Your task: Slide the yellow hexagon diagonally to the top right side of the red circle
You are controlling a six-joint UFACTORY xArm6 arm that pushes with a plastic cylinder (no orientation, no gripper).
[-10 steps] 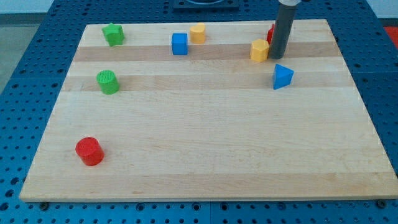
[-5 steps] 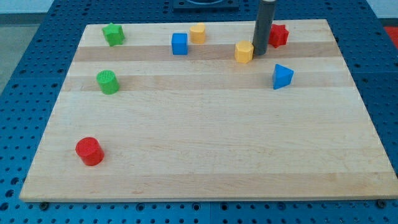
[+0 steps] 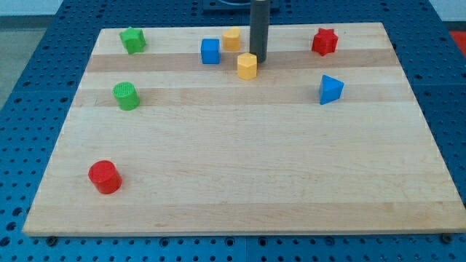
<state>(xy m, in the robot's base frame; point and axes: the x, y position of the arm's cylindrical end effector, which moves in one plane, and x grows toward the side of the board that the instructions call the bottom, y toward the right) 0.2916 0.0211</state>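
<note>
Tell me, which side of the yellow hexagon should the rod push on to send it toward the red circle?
Push on the yellow hexagon's upper-right side. The red circle lies far down toward the view's bottom left, so contact opposite that direction drives it there. My tip already sits at that side, touching or nearly so.

No text, label, brand, number or sign can be read anywhere in the view — not on the wooden surface [image 3: 240,167], not on any of the coloured blocks, not on the dark rod [image 3: 258,29], and not on the blue perforated base [image 3: 29,87] around it. The blocks' faces are plain colour, and the wood shows only its grain.
</note>
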